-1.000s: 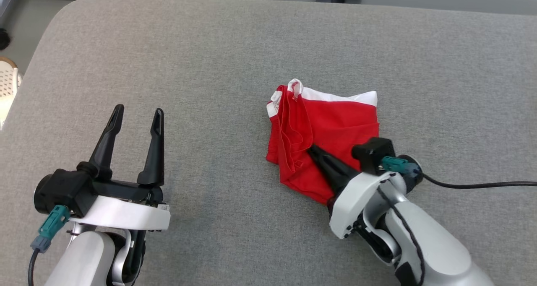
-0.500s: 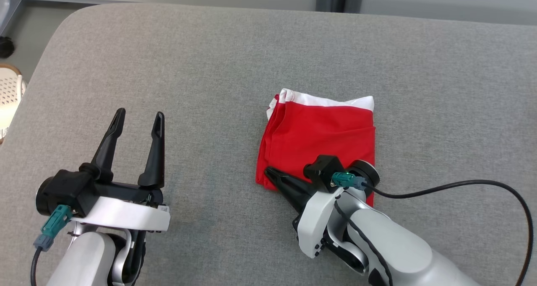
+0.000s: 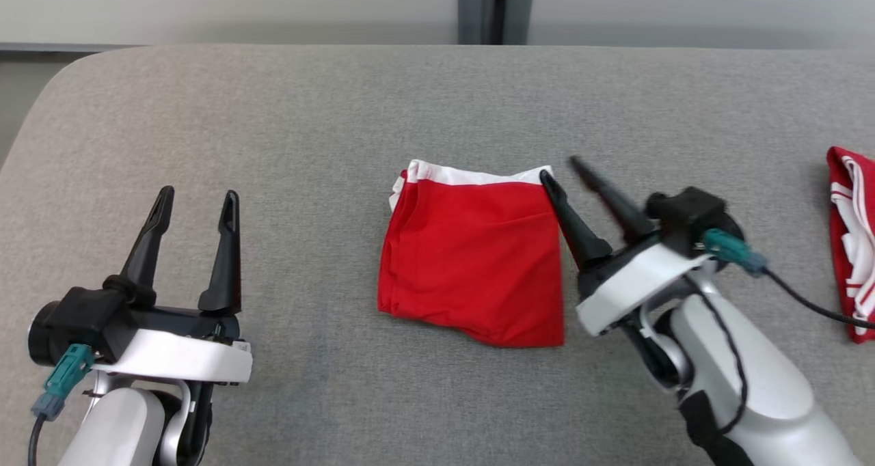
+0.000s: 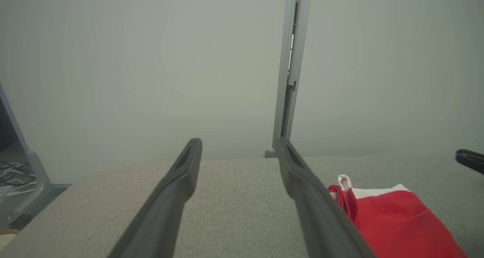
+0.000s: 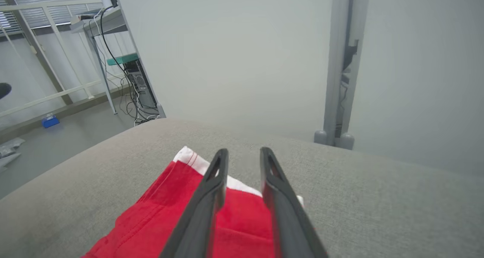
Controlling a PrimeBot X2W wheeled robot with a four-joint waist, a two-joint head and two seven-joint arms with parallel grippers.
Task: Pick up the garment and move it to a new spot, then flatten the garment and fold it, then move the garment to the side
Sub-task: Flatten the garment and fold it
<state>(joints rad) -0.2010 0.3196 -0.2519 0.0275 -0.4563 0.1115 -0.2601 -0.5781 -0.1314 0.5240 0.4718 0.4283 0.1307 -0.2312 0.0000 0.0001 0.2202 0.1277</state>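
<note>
A red garment [image 3: 472,261] with a white band along its far edge lies folded into a rough square in the middle of the grey padded table [image 3: 273,111]. My right gripper [image 3: 562,169] hovers just beside the garment's right edge, open with a narrow gap and holding nothing. In the right wrist view that gripper [image 5: 244,152] points over the garment [image 5: 151,220] and its white band. My left gripper [image 3: 198,194] rests open at the lower left, well clear of the cloth. From the left wrist, the garment [image 4: 397,220] lies to the right of the open left gripper [image 4: 238,142].
A second red and white garment [image 3: 847,234] lies at the table's right edge. A grey post [image 3: 493,8] stands behind the table's far edge against a pale wall. The right arm's black cable [image 3: 806,302] trails off to the right.
The head camera has turned, shifting the whole picture. My right gripper has left the garment's near left corner and now stands at its right edge, open. The garment lies flatter. The left gripper is unchanged.
</note>
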